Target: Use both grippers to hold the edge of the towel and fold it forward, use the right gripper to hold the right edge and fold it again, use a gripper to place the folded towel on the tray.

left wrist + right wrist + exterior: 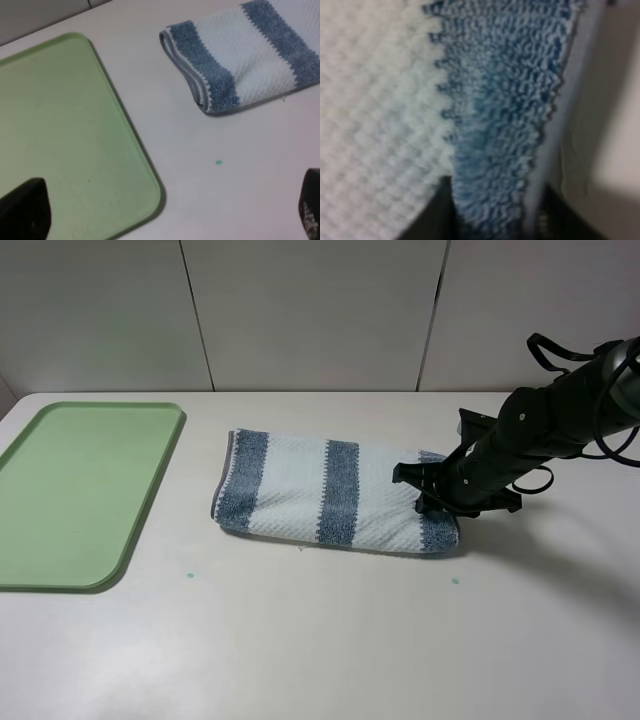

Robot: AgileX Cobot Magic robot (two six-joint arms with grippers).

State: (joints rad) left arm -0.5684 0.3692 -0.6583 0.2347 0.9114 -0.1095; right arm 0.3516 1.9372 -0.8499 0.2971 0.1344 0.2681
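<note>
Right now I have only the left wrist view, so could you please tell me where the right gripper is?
Observer: The right gripper is down on the towel's right end, over its last blue stripe.
Operator: Thank you. Is cloth between its fingers?
Observer: In the right wrist view the blue stripe and grey hem run down between the two dark fingers; it is too blurred to confirm a grip.
Operator: How does the whole towel lie?
Observer: Flat, as a long folded strip with three blue stripes across it.

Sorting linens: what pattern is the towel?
The towel has broad white and dusty-blue stripes; clearest in the exterior high view.
</note>
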